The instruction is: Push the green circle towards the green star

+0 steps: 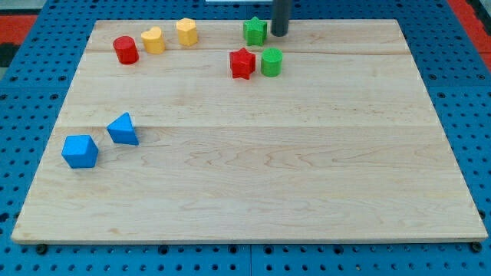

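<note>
The green circle (pixel 271 61) stands near the view's top middle, touching or almost touching the red star (pixel 242 63) on its left. The green star (pixel 255 31) sits above them, close to the board's top edge. My tip (pixel 278 34) is just right of the green star and above the green circle, with a small gap to each.
A red cylinder (pixel 126 50), a yellow heart-like block (pixel 153 40) and a yellow hexagon (pixel 186 32) line the top left. A blue triangle (pixel 123 129) and a blue cube (pixel 80 151) sit at the left. The wooden board (pixel 253 176) lies on a blue pegboard.
</note>
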Controlling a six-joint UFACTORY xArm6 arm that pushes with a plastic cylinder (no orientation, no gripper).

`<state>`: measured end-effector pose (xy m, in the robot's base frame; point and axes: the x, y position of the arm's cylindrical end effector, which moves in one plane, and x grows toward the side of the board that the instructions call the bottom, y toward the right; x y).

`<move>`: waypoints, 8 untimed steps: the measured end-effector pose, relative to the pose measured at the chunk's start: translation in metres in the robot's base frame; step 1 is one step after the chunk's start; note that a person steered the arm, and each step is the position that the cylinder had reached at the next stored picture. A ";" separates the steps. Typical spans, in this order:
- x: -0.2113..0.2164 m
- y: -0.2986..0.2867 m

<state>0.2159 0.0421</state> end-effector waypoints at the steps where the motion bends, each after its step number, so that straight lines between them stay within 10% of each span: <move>1: -0.007 -0.038; 5: 0.105 0.054; 8: 0.091 0.015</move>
<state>0.3072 0.0573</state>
